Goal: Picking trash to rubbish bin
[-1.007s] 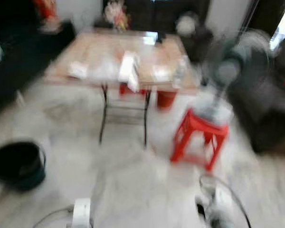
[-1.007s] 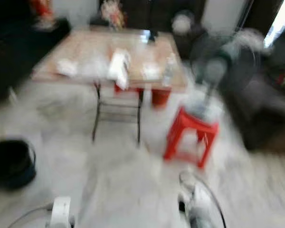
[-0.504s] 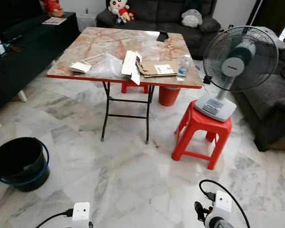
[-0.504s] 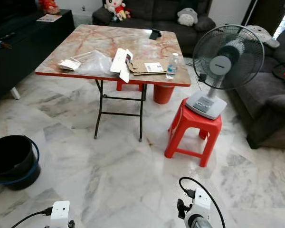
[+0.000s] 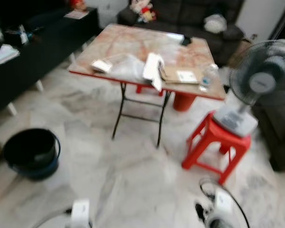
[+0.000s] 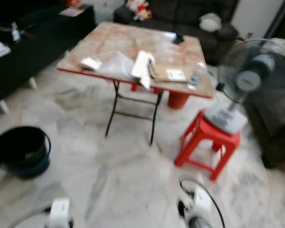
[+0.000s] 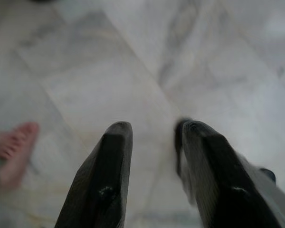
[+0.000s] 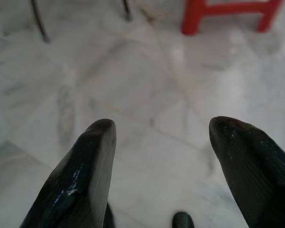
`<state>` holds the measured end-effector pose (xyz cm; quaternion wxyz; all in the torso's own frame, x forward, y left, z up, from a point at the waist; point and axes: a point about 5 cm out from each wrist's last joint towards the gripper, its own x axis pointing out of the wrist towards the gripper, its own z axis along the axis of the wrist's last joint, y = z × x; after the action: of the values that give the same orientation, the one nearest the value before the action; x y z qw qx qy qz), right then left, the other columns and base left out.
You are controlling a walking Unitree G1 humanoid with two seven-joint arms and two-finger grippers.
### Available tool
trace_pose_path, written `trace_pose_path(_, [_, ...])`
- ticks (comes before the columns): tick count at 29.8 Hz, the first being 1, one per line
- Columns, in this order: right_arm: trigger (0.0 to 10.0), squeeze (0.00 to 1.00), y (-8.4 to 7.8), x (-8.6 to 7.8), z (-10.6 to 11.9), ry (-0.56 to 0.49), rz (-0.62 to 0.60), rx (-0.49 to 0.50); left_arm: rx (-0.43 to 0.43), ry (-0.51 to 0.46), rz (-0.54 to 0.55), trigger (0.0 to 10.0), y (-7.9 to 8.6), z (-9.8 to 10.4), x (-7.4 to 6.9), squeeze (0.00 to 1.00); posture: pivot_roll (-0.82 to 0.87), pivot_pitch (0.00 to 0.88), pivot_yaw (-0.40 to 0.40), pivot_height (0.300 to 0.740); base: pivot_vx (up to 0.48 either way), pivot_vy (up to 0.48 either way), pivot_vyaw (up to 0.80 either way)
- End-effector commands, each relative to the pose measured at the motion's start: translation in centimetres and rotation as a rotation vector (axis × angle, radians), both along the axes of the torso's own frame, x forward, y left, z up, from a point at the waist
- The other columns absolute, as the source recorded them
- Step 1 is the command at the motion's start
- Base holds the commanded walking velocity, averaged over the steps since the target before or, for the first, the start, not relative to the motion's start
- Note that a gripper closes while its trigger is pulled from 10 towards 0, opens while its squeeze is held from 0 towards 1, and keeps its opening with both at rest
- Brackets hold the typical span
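Note:
A black bucket (image 5: 32,152) with a blue rim stands on the marble floor at my left. Ahead is a folding table (image 5: 133,45) with a marbled top. On it lie a clear plastic bag (image 5: 128,66), a white box (image 5: 152,69), a flat cardboard packet (image 5: 180,75) and a plastic bottle (image 5: 206,78). Both arms hang low in front of me. My left gripper (image 7: 156,128) is open above bare floor. My right gripper (image 8: 164,124) is open wider, also over floor, with nothing between its fingers.
A fan (image 5: 261,85) sits on a red stool (image 5: 218,142) right of the table. A red bucket (image 5: 183,100) stands under the table. A dark sofa (image 5: 190,14) is behind, a black cabinet (image 5: 33,42) at left. A person's bare foot (image 7: 12,152) is near my left gripper.
The whole picture has shifted to the right and gone blurry, so the camera has turned left. The things on the table and the bucket stay put.

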<state>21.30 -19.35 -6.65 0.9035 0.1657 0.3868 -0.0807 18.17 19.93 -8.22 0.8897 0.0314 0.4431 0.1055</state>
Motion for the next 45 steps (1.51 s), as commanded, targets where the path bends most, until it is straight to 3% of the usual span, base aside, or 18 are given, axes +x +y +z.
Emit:
trace_pose_path(1, [10.0, 0.0, -1.3, -1.1, -0.4, 0.031, -0.031, -0.02, -0.022, -0.012, -0.001, 10.0, -0.9, 0.1, 0.5, 0.0, -0.04, 0.0, -0.082, 0.74, 0.379, 0.0, 0.0])
trace_pose_path(25, [10.0, 0.0, -1.7, -0.8, -0.2, 0.02, -0.026, -0.041, -0.021, -0.007, 0.0, 10.0, -0.9, 0.0, 0.2, 0.0, -0.03, 0.0, -0.086, 0.74, 0.374, 0.0, 0.17])
trace_pose_path(36, [10.0, 0.0, -1.9, 5.5, 4.7, -0.267, 0.116, -0.107, -0.016, -0.009, -0.02, 10.0, -0.8, 0.1, 0.4, 0.0, -0.04, 0.0, -0.076, 0.74, 0.367, 0.0, 0.0])
trace_pose_path(37, [10.0, 0.0, -1.6, 6.8, 5.9, -0.339, 0.15, -0.096, -0.016, -0.01, -0.021, 10.0, -0.8, 0.1, 0.5, 0.0, -0.04, 0.0, -0.077, 0.74, 0.364, 0.0, 0.0])
trace_pose_path(42, [10.0, 0.0, 0.4, 10.0, 9.7, -0.561, 0.287, -0.084, -0.017, -0.018, -0.022, 10.0, -0.9, 0.3, 0.8, 0.0, -0.04, 0.0, -0.081, 0.74, 0.361, 0.0, 0.0])
trace_pose_path(43, [10.0, 0.0, 1.1, 11.1, 11.3, -0.645, 0.296, -0.071, -0.018, -0.024, -0.023, 10.0, -0.9, 0.3, 0.9, 0.0, -0.04, 0.0, -0.08, 0.74, 0.356, 0.0, 0.0])
trace_pose_path(45, [10.0, 0.0, 1.5, 11.7, 12.3, -0.692, 0.301, -0.066, -0.02, -0.033, -0.021, 10.0, -1.0, 0.4, 1.1, 0.0, -0.04, 0.0, -0.08, 0.74, 0.352, 0.0, 0.0])
